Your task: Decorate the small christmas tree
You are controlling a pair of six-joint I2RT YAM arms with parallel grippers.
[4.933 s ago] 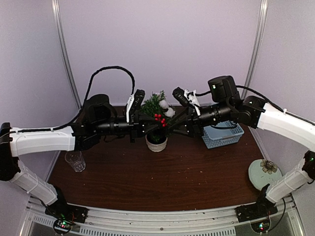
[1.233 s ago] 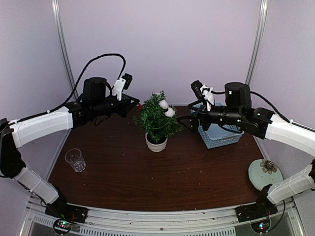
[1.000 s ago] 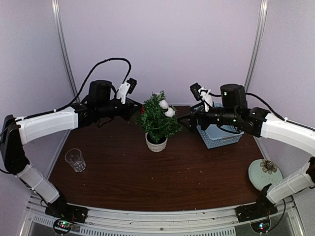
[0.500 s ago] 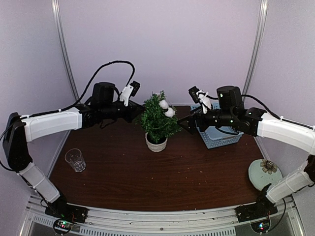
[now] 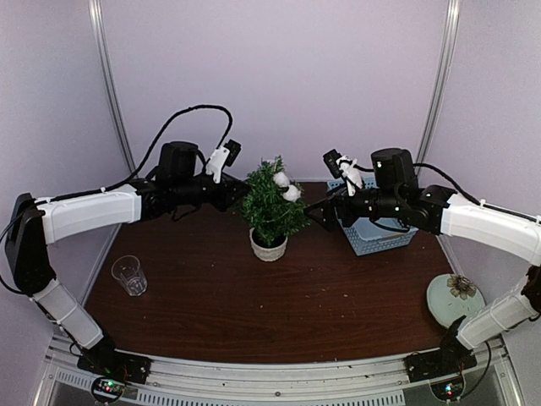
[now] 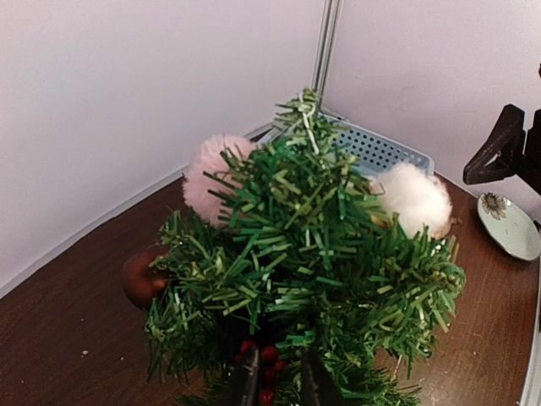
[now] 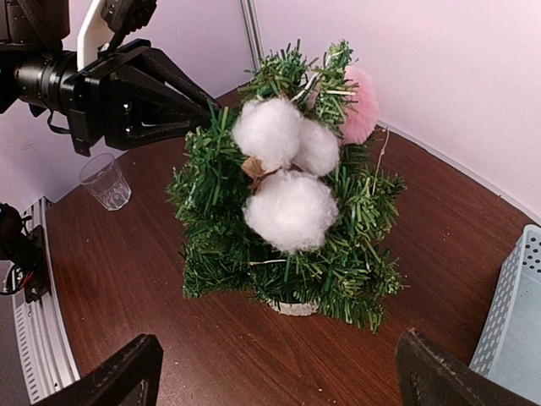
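Note:
The small christmas tree (image 5: 270, 203) stands mid-table in its white pot (image 5: 269, 246). It carries white cotton puffs (image 7: 289, 209), a pink pompom (image 6: 211, 173) and a dark red ball (image 6: 139, 277). My left gripper (image 5: 241, 193) is pushed into the tree's left side. In the left wrist view its fingers (image 6: 277, 385) stand a narrow gap apart, with a red berry sprig (image 6: 267, 355) lying among the needles between them. My right gripper (image 5: 319, 211) hovers just right of the tree. Its fingers are spread wide (image 7: 279, 381), nothing between them.
A light-blue basket (image 5: 380, 230) sits behind the right arm. There is a clear glass (image 5: 128, 275) at the left and a flowered plate (image 5: 455, 298) at the front right. Walls enclose the table on three sides.
My left gripper carried the berry sprig rightward into the tree's foliage, and its jaws have parted slightly. The right arm edged a little toward the tree.

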